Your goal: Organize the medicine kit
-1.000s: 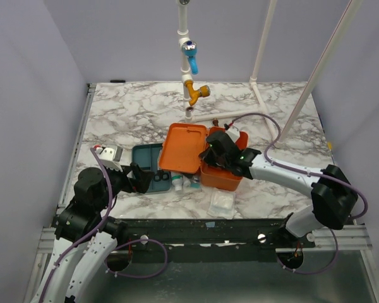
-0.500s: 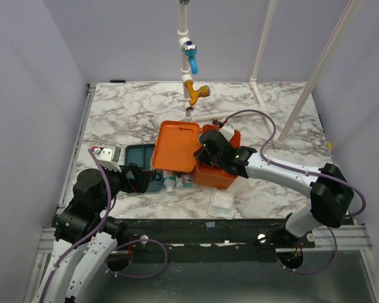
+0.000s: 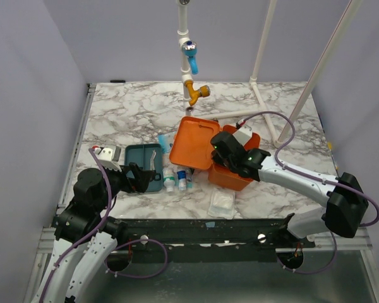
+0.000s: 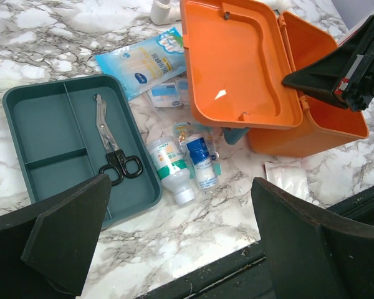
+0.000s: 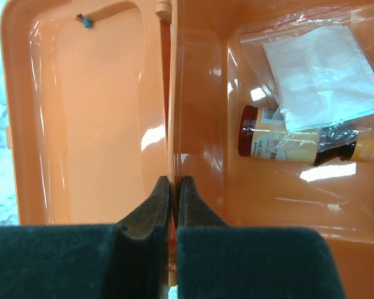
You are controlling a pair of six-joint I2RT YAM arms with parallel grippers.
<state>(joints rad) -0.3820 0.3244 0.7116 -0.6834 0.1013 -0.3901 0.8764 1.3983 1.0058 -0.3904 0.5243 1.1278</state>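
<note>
Right of centre on the marble table [image 3: 126, 113] sits the medicine kit [image 3: 232, 173], orange, with its lid [image 3: 199, 144] swung open to the left. The right gripper [image 5: 172, 182] is on it, fingers [image 5: 151, 205] pinched almost closed on the thin orange wall at the hinge line, 1 finger on the lid side and 1 inside the box. From the pictures I can't tell whether the box rests flat or is tipped up a little. Inside lie a brown bottle [image 5: 280, 144] on its side and a clear bag [image 5: 324, 68] holding something white, overlapping the bottle. Over on the left, the left gripper [image 4: 181, 187] hangs spread wide with nothing between its fingers, near the near edge of the teal tray [image 4: 25, 99]. Scissors [image 4: 109, 146] rest in the tray's right compartment. Just right of the tray, 2 small bottles [image 4: 171, 168] lie side by side, just in front of the open lid. A blue pouch [image 4: 146, 62] lies farther back, beside the lid. A clear sachet [image 3: 221, 203] sits at the near edge, in front of the kit.
</note>
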